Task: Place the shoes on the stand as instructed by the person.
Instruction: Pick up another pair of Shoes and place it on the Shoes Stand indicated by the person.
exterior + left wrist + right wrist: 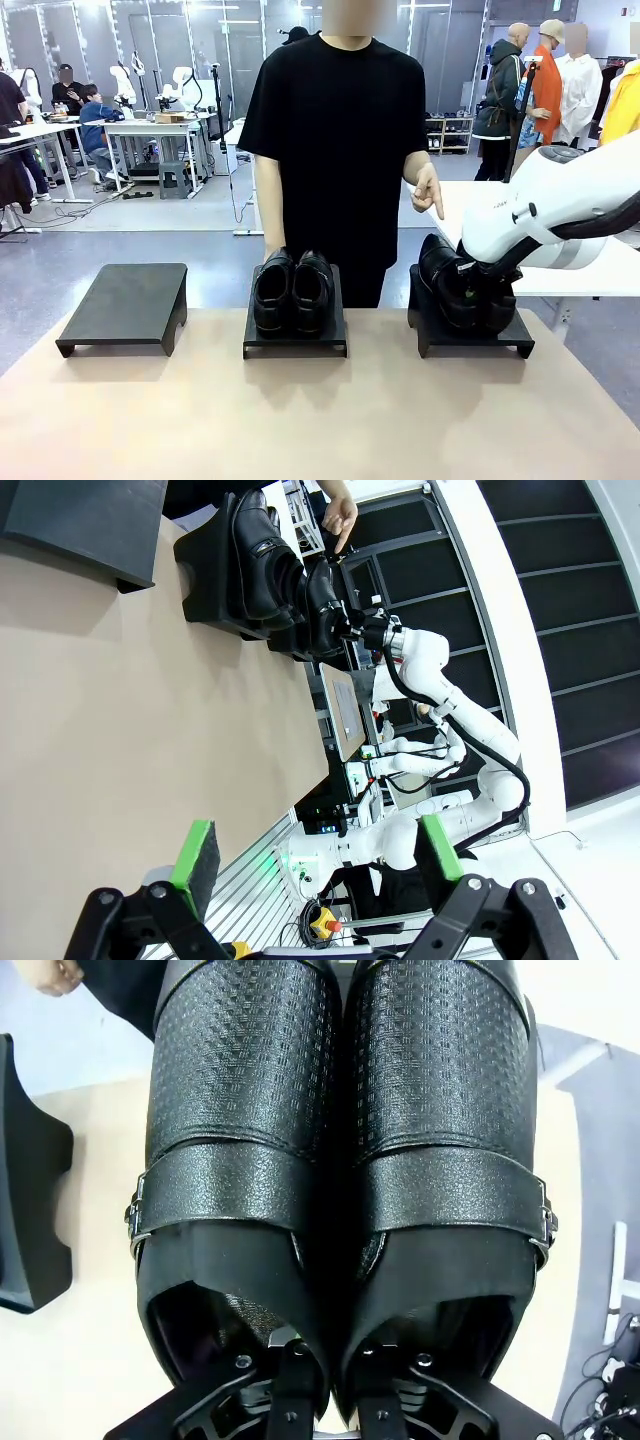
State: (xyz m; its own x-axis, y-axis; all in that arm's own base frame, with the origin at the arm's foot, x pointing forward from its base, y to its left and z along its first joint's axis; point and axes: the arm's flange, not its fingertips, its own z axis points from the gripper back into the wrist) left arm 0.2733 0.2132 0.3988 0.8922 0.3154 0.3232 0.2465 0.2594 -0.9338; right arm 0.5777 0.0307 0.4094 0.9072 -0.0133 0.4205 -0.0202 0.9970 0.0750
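One pair of glossy black shoes (292, 288) stands on the middle stand (295, 342). A second pair with buckled straps (340, 1110) rests on the right stand (470, 338), also seen as shoes (322, 608) in the left wrist view. My right gripper (332, 1355) reaches into this pair from behind, one finger in each shoe, shut on their touching inner walls. The person's hand (429, 193) points a finger down at the right stand. In the left wrist view my left gripper (318, 858) hangs open above the table with nothing between its green pads (195, 863).
An empty black stand (125, 305) sits at the table's left. The tan tabletop (300, 420) in front of the three stands is bare. The person stands close behind the middle stand. My right arm (560, 205) comes in from the right over the table edge.
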